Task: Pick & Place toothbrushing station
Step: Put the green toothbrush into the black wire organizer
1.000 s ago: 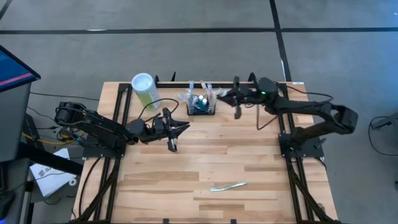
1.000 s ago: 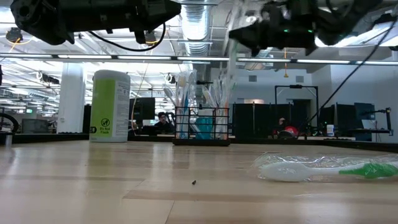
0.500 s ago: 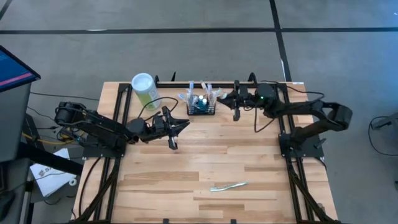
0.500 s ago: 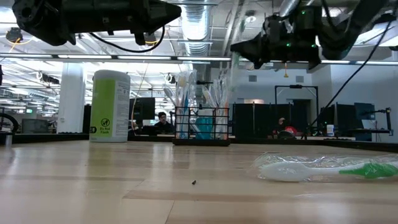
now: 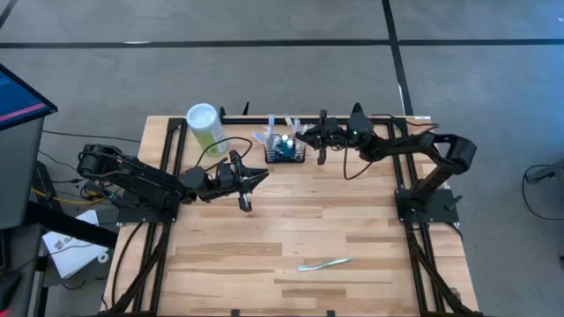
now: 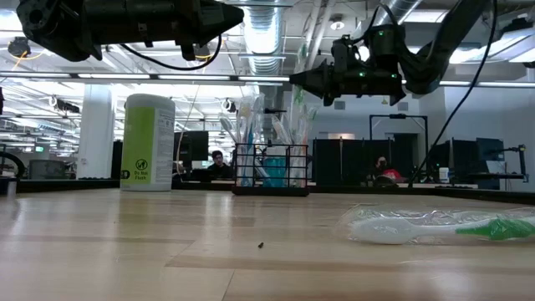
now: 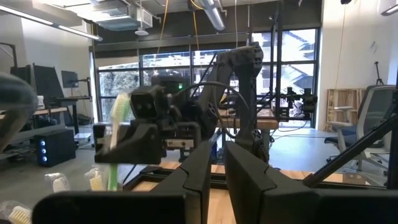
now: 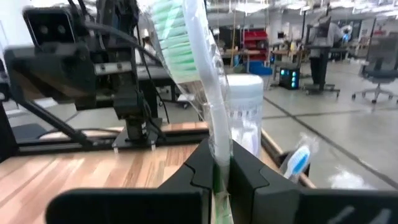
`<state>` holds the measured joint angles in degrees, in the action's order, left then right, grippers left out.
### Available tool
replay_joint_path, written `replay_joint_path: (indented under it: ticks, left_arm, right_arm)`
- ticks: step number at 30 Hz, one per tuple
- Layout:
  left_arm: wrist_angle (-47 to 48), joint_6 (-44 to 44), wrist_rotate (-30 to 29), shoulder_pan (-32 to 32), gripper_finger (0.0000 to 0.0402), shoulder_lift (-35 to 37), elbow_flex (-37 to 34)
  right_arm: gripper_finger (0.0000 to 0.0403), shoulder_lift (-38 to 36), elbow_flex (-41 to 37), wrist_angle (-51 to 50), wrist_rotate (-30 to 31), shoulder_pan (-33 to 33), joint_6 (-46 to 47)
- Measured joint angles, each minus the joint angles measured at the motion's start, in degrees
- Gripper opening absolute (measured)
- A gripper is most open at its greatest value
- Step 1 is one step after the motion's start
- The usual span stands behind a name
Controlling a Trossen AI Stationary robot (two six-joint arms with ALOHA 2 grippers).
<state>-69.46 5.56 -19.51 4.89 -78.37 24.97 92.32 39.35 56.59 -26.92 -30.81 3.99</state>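
Right pincer (image 5: 322,139), upper centre of the high view, is clamped shut on a clear-wrapped toothbrush with green bristles (image 8: 199,81); I read the brush as standing roughly upright, bristle end up, in the right wrist view. Small black wire-mesh rectangular basket (image 5: 285,151), the toothbrushing station, stands on the wooden table (image 5: 291,229) near its far edge, just left of this pincer in the high view, so the carried brush lies close beside the basket's right end. The basket's long axis runs left to right across the frame. My right arm is clearly the nearer; I judge the coming move to be a short shift leftward over the open top, then a descent.

Left pincer (image 5: 245,183) hangs lower left of the basket, fingers (image 7: 249,180) nearly together with a thin gap, holding nothing I can see.

In the low view the basket (image 6: 272,170) shows dark wire walls, several upright wrapped brushes and a blue item inside. Another wrapped green toothbrush (image 6: 435,226) lies on the table, lower right.
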Motion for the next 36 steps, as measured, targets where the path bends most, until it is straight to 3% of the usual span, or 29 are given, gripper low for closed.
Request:
replay_joint_path:
  ticks: [25, 36]
  left_arm:
    - [0.2, 0.0, 0.0, 0.0, 0.0039, 0.0, 0.0]
    - [0.3, 0.0, 0.0, 0.0, 0.0039, 0.0, 0.0]
  right_arm:
    - [0.0014, 1.5, 0.5, -2.6, 0.2, -2.3, -1.4]
    - [0.0015, 8.4, 0.5, 2.7, 1.3, -2.2, 0.2]
